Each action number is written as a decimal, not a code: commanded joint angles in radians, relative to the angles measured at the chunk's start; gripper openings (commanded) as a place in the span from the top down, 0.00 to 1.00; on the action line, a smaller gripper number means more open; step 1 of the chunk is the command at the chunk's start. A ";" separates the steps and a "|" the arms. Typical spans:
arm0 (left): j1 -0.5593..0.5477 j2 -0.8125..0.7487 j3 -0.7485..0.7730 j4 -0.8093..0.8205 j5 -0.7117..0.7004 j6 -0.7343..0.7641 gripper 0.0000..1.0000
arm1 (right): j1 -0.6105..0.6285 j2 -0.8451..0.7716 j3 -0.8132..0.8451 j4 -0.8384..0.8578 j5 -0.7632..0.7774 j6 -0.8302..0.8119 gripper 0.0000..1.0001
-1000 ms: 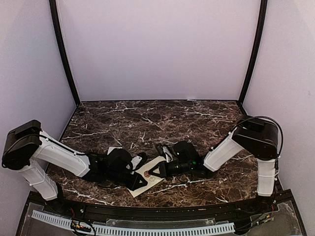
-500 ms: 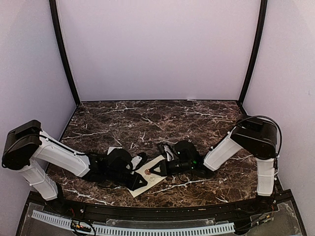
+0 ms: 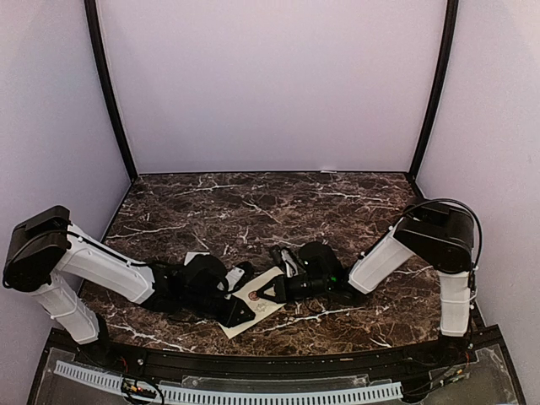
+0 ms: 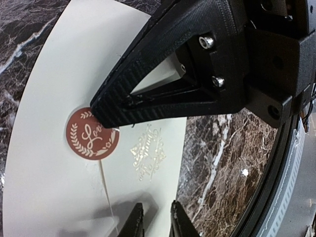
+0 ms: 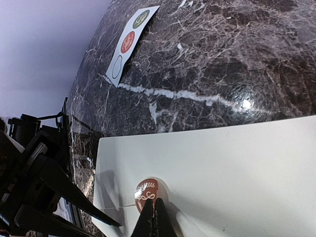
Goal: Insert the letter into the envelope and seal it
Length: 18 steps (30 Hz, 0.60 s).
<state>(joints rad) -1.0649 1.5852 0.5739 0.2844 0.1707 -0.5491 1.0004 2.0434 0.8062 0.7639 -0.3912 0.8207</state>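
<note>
**Right fingertips press a red sticker onto the envelope**

The envelope (image 3: 263,309) lies flat on the dark marble table (image 3: 253,211), near its front edge and between the two arms, turned at a slant. Its flap looks folded down. A round red sticker (image 4: 92,133) with a white wreath design sits on its face, and a thin crease runs from the sticker toward the near edge. A faint gold emblem (image 4: 147,153) shows just beside the sticker.

The right gripper (image 5: 155,217) reaches in from the right with its jaws clenched together, holding nothing. Its pointed tip rests on the edge of the sticker.

The left gripper (image 4: 155,223) comes in from the left, low over the envelope's near part. Its jaws stand slightly parted (the cream paper shows through the narrow gap) and nothing is between them.

A small white sticker strip (image 5: 129,42) lies farther back on the table, well apart from the envelope. It carries a green sticker, a red one and an empty ring.
</note>
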 commanded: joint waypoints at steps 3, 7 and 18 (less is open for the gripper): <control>0.004 -0.047 0.041 -0.065 -0.031 -0.016 0.79 | -0.005 0.019 0.004 0.017 -0.001 -0.010 1.00; 0.010 -0.083 0.063 -0.068 -0.052 -0.018 0.79 | -0.005 0.020 0.004 0.015 0.000 -0.011 1.00; 0.058 -0.053 0.092 -0.018 -0.054 -0.017 0.85 | -0.003 0.017 0.004 0.012 0.003 -0.010 1.00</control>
<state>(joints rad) -1.0218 1.5185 0.6399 0.2394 0.1192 -0.5648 1.0004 2.0438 0.8062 0.7643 -0.3916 0.8211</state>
